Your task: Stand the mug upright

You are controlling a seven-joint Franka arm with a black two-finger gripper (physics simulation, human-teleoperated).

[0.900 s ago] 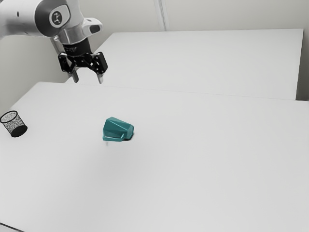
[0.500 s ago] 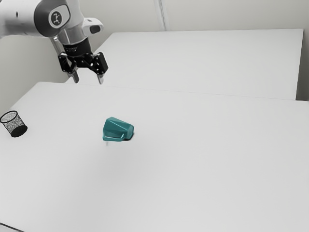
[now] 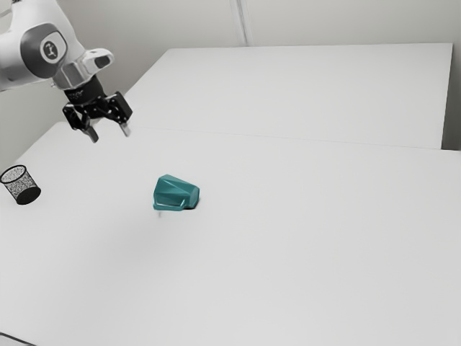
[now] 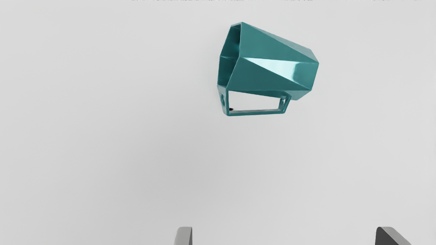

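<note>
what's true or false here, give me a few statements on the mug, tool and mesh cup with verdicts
The tool is open. True.

The mug stands upright on its base. False: it lies on its side.

The mesh cup is closer to the exterior view's left edge than the mug is. True.

The tool is touching the mug. False: it is apart from it.

The mug's handle is attached. True.

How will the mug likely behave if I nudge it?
The mug looks stiff, so it probably won't give. Its flat facets and jutting handle should check rolling. The glossy highlight hints that it may slip.
</note>
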